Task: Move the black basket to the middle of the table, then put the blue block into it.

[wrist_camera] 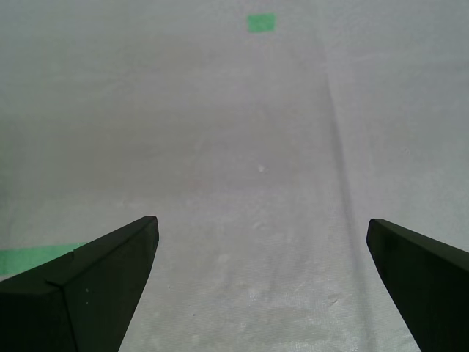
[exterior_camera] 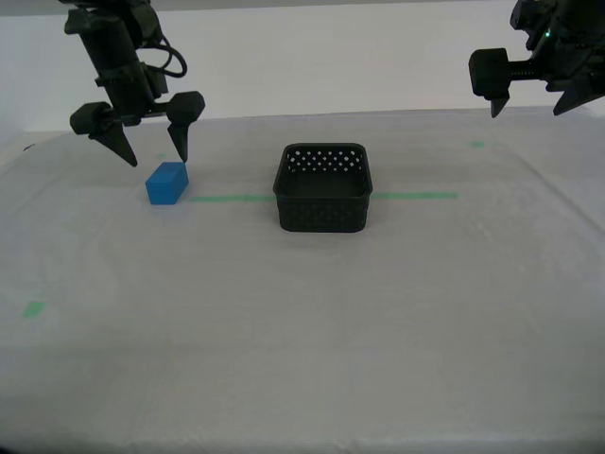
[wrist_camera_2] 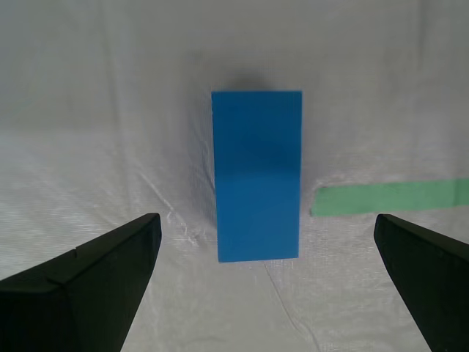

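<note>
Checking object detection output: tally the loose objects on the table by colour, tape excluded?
Black: 1, the black basket, on the green tape line.
Blue: 1, the blue block, lying on the table beneath my second gripper, whose jaws are spread.
Total: 2.
My first gripper holds nothing.

Blue block lies apart from upright black basket on table.

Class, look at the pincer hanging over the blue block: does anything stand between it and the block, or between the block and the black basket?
Nothing visible does. My second pincer hangs open above the blue block, and only bare table separates it from the black basket.
</note>
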{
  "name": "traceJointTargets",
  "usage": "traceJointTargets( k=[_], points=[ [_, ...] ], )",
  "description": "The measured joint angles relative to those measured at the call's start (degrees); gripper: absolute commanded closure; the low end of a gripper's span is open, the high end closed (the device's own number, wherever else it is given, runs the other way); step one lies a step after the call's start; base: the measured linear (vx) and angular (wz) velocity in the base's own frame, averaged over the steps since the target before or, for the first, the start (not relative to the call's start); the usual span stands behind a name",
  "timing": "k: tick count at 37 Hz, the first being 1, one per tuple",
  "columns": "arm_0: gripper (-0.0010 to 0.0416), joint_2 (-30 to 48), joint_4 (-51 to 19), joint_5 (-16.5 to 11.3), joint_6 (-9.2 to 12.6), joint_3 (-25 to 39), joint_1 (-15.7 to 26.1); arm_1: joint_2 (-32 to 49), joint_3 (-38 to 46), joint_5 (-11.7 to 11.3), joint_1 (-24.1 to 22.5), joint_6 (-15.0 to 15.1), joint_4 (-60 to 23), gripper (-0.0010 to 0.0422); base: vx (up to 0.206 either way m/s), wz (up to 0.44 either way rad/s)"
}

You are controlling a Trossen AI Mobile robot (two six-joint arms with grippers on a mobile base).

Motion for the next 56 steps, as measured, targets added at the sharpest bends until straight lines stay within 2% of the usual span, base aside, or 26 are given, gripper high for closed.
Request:
traceJointTargets(
  k=[31, 56],
  points=[
    [0.0007, 0.0, 0.1, 0.0, 0.0, 0.0, 0.0, 8.1, 2.6, -0.3, -0.1, 1.2, 2.8, 0.0011, 0.000, 0.000],
    [0.0007, 0.0, 0.1, 0.0, 0.0, 0.0, 0.1, 9.1, 3.5, -0.9, -0.3, 1.8, 3.8, 0.0012, 0.000, 0.000]
  ],
)
